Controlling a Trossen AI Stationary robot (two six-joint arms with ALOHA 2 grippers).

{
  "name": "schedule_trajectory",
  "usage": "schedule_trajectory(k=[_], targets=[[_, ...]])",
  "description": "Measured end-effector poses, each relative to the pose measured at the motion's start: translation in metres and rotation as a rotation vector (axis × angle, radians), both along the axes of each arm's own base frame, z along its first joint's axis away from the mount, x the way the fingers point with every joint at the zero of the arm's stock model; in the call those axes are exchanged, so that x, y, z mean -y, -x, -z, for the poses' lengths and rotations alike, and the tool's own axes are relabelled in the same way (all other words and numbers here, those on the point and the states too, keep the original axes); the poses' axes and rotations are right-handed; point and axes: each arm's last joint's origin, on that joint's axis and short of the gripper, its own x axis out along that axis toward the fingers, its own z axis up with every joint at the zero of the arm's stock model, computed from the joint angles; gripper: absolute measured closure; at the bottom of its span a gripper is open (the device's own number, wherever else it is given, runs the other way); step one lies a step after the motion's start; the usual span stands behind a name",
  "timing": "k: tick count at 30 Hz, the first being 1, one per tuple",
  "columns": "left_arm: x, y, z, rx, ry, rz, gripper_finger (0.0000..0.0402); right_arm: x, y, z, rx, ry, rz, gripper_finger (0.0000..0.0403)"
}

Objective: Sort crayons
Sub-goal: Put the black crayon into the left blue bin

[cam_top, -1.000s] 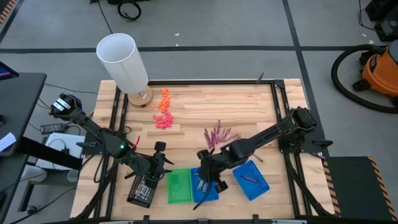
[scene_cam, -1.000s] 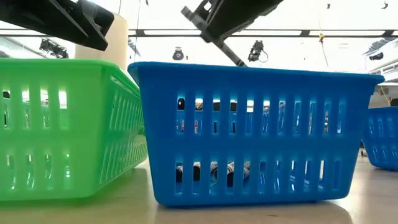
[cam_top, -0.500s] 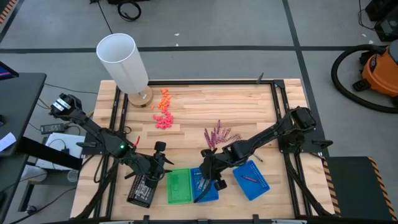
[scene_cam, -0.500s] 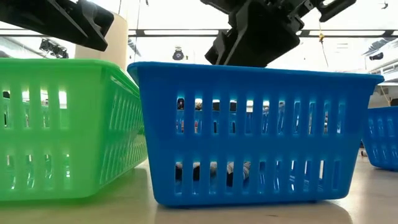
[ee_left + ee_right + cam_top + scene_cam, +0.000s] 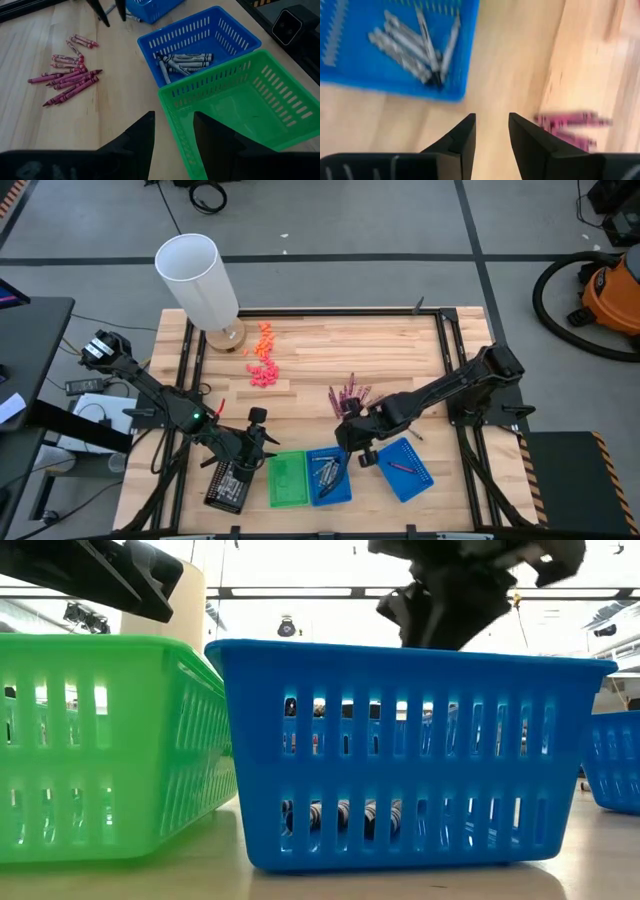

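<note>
A loose pile of magenta and dark red crayons (image 5: 350, 395) lies on the wooden table; it also shows in the left wrist view (image 5: 67, 75) and blurred in the right wrist view (image 5: 570, 122). Several silver-grey crayons (image 5: 185, 61) lie in the middle blue tray (image 5: 328, 476). One magenta crayon (image 5: 400, 467) lies in the right blue tray (image 5: 418, 480). The green tray (image 5: 287, 478) holds nothing I can see. My right gripper (image 5: 350, 442) is open and empty above the table, between the middle blue tray and the pile. My left gripper (image 5: 262, 438) is open and empty just left of the green tray.
A tall white cylinder (image 5: 200, 280) stands at the far left on a wooden base. Chunky orange and pink bits (image 5: 262, 360) lie beside it. A black flat object (image 5: 225, 485) lies left of the green tray. Bare wood shows at the far right of the table.
My right gripper has moved from over the middle blue tray and gone toward the table's far side, toward the crayon pile. The left arm has kept still.
</note>
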Motion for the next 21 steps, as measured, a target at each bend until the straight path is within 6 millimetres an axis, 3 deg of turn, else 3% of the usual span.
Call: schedule_trajectory(k=[6,10,15,21], targets=[[0.0,0.0,0.0,0.0,0.0,0.0,0.0255,0.01,0.017,0.013,-0.182,0.09,0.029,0.0278],[0.0,0.0,0.0,0.0,0.0,0.0,0.0255,0.023,0.029,0.015,-0.314,0.122,0.141,0.0278],[0.0,0.0,0.0,0.0,-0.001,0.0,0.0255,0.041,0.042,0.013,-0.462,0.066,0.324,0.0278],[0.0,0.0,0.0,-0.002,-0.001,-0.001,0.0255,0.058,0.061,0.029,-0.522,-0.005,0.482,0.0278]])
